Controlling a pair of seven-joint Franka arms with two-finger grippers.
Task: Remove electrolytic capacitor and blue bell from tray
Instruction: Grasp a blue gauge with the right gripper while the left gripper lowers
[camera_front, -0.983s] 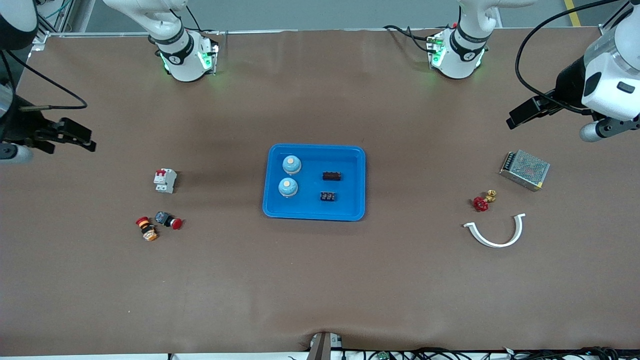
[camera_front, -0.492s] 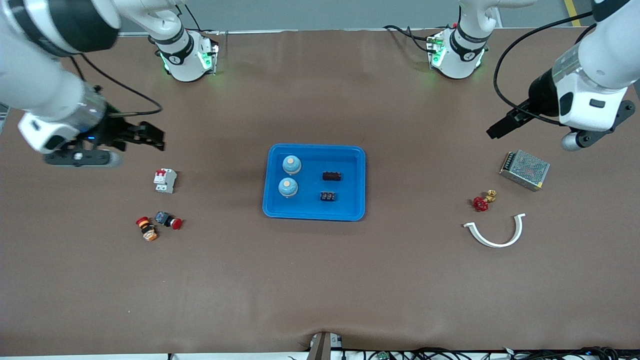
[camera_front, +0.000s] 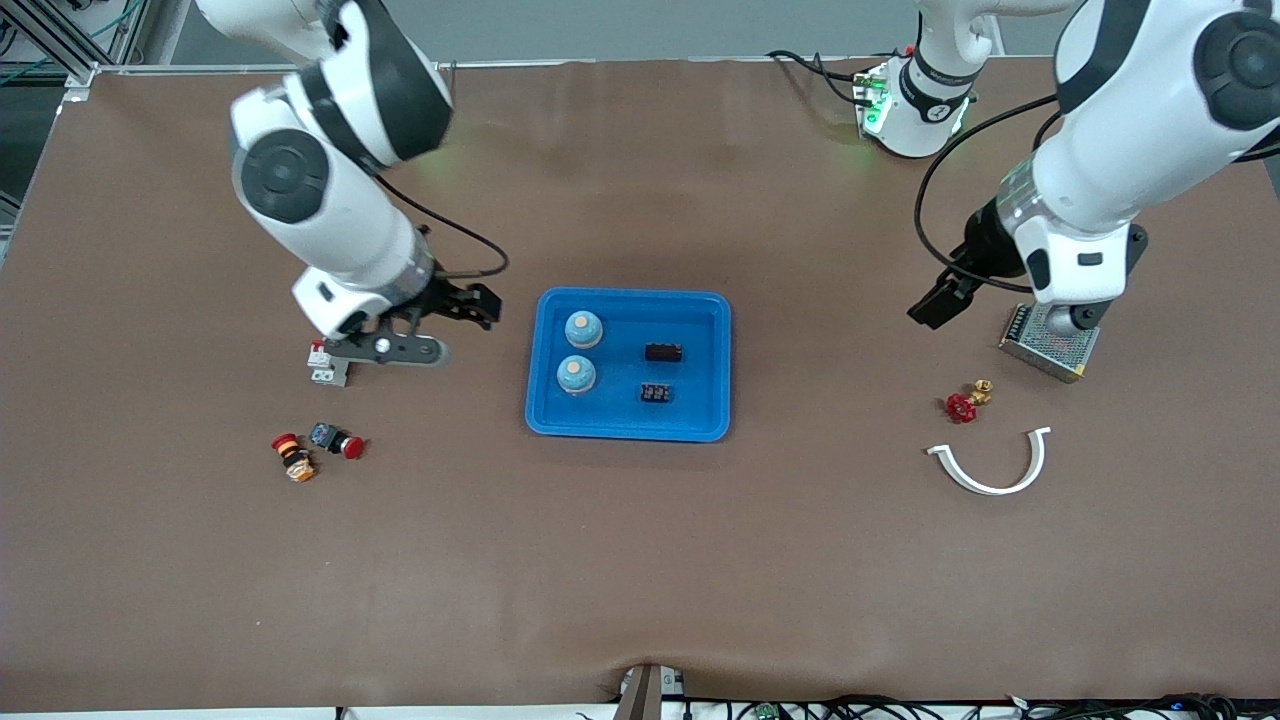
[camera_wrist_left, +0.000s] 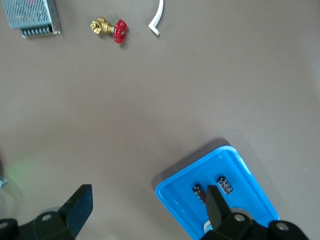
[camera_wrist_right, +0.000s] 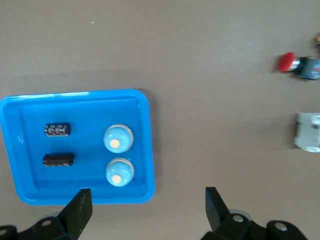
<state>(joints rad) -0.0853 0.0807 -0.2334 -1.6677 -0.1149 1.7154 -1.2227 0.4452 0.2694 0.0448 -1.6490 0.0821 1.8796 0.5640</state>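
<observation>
Nothing has left the tray (camera_front: 628, 430) yet: it sits mid-table with two blue bells (camera_front: 583, 328) toward the right arm's end and two dark electrolytic capacitors (camera_front: 663, 352) toward the left arm's end. The right gripper (camera_front: 478, 305) hangs wide open and empty just beside the tray's rim, near the bells. The left gripper (camera_front: 930, 305), also spread and empty, is over bare table, well apart from the tray. Which capacitor is meant is unclear. Both removals remain, I judge.

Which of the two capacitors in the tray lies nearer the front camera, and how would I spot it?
Start at the blue tray mid-table. Inside, toward the left arm's end, lie two dark capacitors. The nearer capacitor shows pale markings on top; the farther capacitor looks plain dark brown.
</observation>
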